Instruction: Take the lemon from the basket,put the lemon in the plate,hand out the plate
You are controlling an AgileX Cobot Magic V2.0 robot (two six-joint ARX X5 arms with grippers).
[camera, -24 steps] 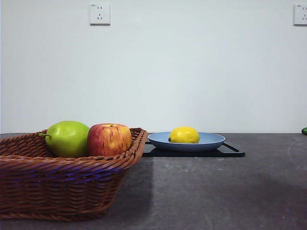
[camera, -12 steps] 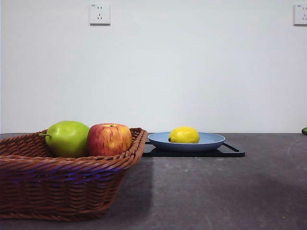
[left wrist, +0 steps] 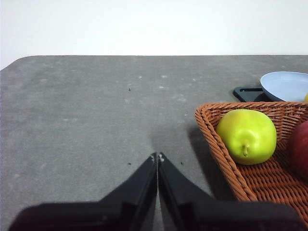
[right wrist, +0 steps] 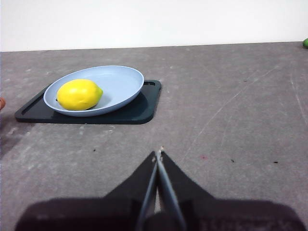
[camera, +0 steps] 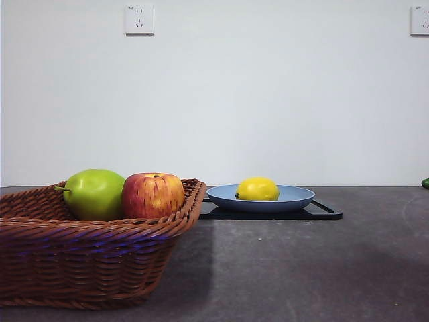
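On the grey bench (camera: 322,268), the lemon (camera: 257,189) is seen already laid in the plate (camera: 295,198), out of the basket (camera: 100,261), so only the handing out remains, while the left gripper (left wrist: 157,156) and right gripper (right wrist: 158,153) are kept clenched, empty, well apart from it.

Green pear (camera: 95,194) beside red apple (camera: 153,195); black tray (camera: 325,212) on grey table (camera: 301,268).

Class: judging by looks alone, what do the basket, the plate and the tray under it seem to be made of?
The shallow brown woven basket looks like wicker: braided rim, plaited strands. The round blue plate looks like matte plastic or glazed ceramic: smooth, even colour, soft sheen; which one stays open. The flat black rectangular tray appears to be moulded plastic, dull, with rounded corners.
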